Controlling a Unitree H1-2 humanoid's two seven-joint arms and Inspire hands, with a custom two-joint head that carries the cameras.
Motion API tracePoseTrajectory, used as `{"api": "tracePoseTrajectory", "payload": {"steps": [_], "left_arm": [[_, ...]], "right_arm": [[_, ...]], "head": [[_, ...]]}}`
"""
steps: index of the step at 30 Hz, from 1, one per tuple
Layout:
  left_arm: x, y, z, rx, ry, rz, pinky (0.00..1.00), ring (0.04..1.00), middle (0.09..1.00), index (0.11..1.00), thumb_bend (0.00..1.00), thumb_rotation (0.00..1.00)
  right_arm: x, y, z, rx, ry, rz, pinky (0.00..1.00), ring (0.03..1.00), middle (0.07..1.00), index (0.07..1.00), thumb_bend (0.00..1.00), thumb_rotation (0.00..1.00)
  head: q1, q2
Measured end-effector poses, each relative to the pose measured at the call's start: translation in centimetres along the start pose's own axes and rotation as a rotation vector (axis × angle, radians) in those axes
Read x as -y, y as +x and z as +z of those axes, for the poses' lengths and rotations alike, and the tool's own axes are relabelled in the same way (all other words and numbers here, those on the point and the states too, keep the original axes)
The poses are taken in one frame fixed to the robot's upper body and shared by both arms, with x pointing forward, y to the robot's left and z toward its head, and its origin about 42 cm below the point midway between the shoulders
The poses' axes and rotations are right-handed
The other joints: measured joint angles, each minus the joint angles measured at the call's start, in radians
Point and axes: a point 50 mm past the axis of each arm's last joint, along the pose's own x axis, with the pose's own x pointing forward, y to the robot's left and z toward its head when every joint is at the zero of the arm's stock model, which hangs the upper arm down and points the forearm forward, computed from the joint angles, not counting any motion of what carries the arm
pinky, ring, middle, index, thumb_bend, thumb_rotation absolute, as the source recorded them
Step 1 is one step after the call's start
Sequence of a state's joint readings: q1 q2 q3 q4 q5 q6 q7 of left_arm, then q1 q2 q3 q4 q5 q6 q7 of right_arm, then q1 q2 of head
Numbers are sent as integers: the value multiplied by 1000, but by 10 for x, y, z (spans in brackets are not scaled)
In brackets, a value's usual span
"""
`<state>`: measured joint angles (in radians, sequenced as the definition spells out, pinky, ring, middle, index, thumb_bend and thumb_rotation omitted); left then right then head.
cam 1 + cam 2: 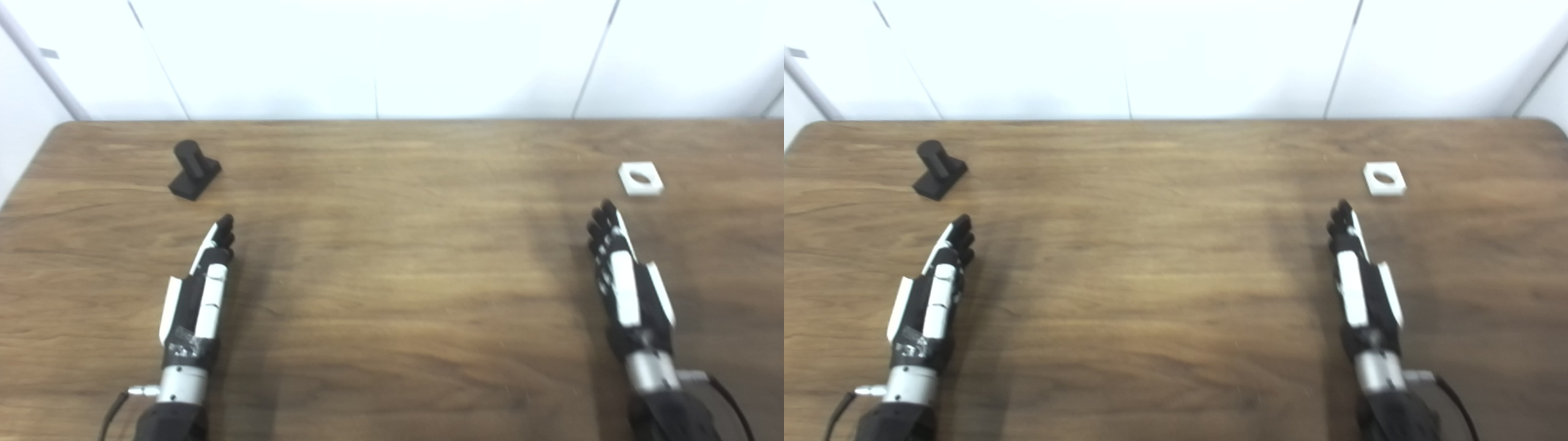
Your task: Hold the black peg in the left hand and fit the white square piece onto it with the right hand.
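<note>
Your left hand (197, 293) sits over the near left part of the wooden table (392, 275), fingers stretched out straight and together, pointing away from you and grasping nothing. The black peg (194, 169) stands on its flat base at the far left of the table, just beyond and slightly left of your left fingertips (225, 225), with bare wood between them. Your right hand (625, 285) is over the near right side, likewise extended with its fingers released and nothing held. The white square piece (640, 178) lies flat at the far right, its round hole facing up, a little beyond and to the right of your right fingertips (603, 215), not touching them. Peg and square piece lie well apart.
</note>
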<state>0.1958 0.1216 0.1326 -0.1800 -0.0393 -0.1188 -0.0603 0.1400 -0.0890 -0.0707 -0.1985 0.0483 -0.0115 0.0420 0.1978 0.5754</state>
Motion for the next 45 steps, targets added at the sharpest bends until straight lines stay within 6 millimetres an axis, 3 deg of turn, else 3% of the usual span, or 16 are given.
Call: {"api": "tracePoseTrajectory", "payload": {"steps": [11, 28, 29, 31, 33, 36, 39, 42, 45], "left_arm": [[8, -2, -1, 9, 52, -8, 1000, 990, 966, 930, 490, 866], [16, -4, 1, 13, 143, -3, 967, 972, 963, 941, 553, 814], [17, -5, 1, 13, 161, 0, 937, 956, 953, 935, 575, 788], [17, -6, 4, 2, 223, 22, 899, 935, 940, 928, 607, 643], [18, -7, 8, -5, 284, 41, 903, 931, 940, 945, 738, 460], [14, -4, 19, -15, 356, 65, 869, 926, 949, 945, 871, 336], [7, 0, 26, -16, 419, 92, 884, 933, 951, 929, 892, 322], [-5, 9, 33, 9, 488, 113, 977, 985, 972, 930, 907, 333], [-22, 22, 41, 32, 551, 140, 961, 997, 984, 912, 919, 358]], "right_arm": [[5, -1, -4, 2, 9, 28, 1000, 1000, 1000, 1000, 456, 1000], [10, -1, -4, 6, 18, 26, 1000, 1000, 997, 1000, 502, 1000], [10, -1, -4, 6, 18, 26, 1000, 1000, 997, 1000, 502, 1000], [11, -1, -4, 7, 23, 25, 1000, 1000, 997, 1000, 493, 1000], [13, -1, -4, 7, 23, 22, 1000, 1000, 998, 1000, 493, 1000], [16, -3, -4, 4, 20, 16, 1000, 994, 988, 1000, 493, 1000], [16, -3, -4, 3, 14, 16, 1000, 1000, 989, 1000, 494, 1000], [18, -6, -4, -3, 7, 14, 1000, 1000, 993, 1000, 488, 1000], [19, -6, -5, -5, 3, 14, 1000, 995, 987, 1000, 489, 1000]], "head": [[86, -111], [63, -88], [60, -83], [57, -83], [55, -83], [52, -83], [49, -81], [43, -77], [40, -71]]}}
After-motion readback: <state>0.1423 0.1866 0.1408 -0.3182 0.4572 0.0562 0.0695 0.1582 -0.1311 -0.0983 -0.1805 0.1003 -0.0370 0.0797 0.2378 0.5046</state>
